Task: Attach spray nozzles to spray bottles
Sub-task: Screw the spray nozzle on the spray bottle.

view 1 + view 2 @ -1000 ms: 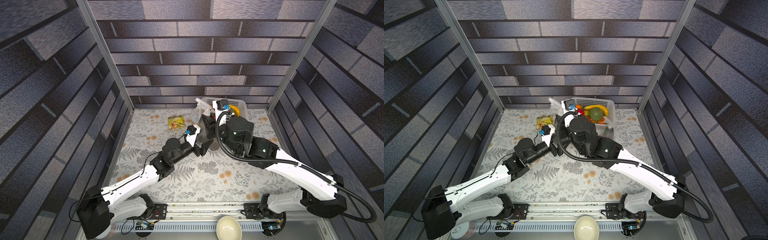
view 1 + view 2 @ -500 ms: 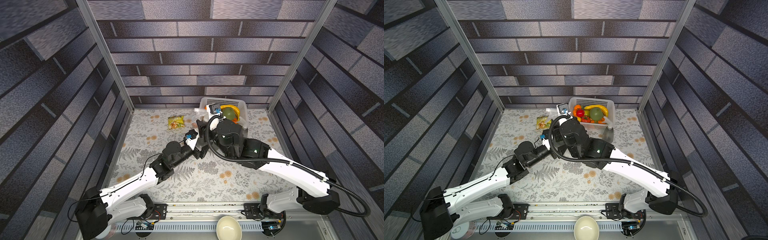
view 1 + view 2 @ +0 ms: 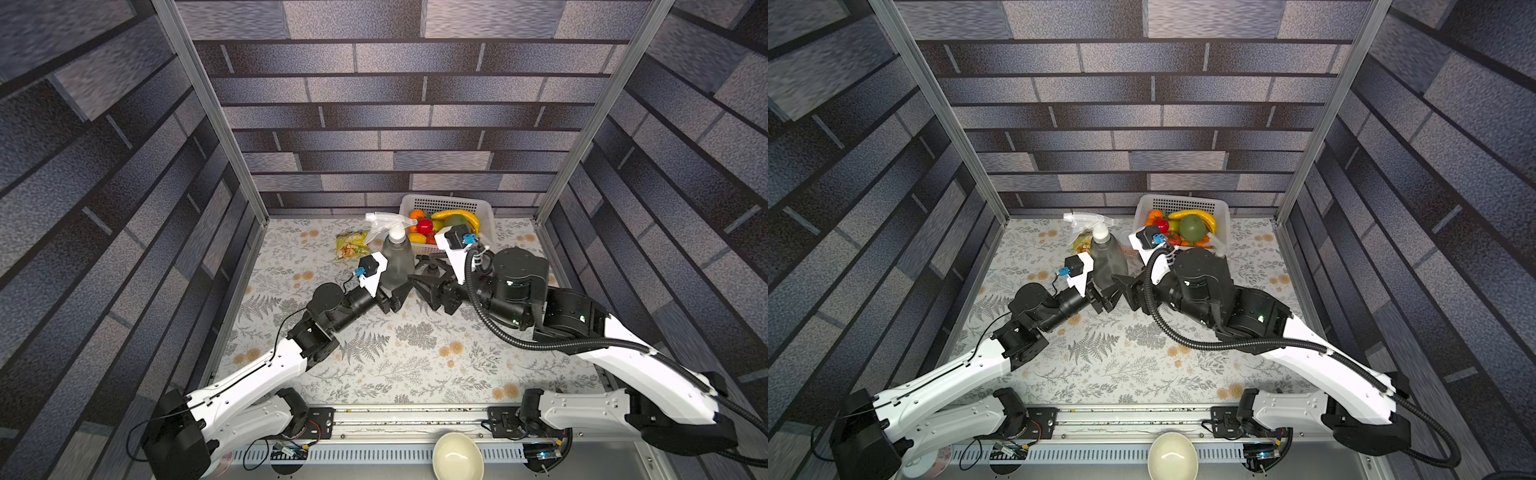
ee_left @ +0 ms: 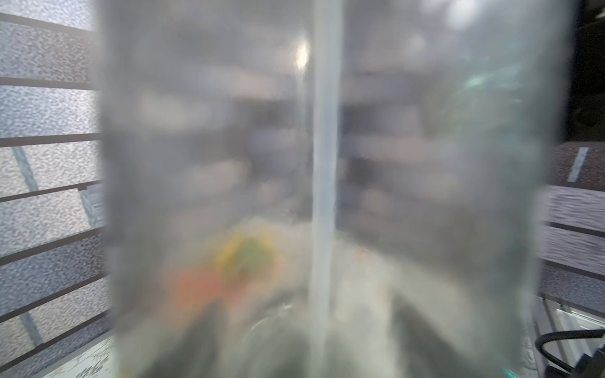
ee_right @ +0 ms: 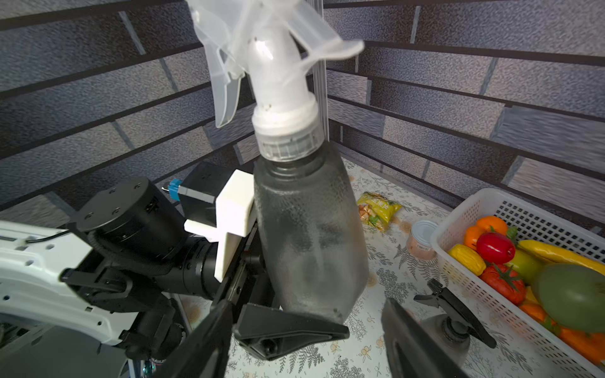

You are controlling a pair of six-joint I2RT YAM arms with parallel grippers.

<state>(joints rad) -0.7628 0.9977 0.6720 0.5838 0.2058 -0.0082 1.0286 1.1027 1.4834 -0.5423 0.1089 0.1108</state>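
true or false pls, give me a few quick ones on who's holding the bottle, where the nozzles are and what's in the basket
1. The left pincer grips the grey bottle low on its body. True.
2. The clear nozzle lies loose on the table. False: it sits on the grey bottle's neck.
3. The right pincer is shut on the clear nozzle. False: it is open and holds nothing.
4. A second bottle, with a black nozzle, stands on the table near the basket. True.
5. The basket is empty. False: it holds fruit.
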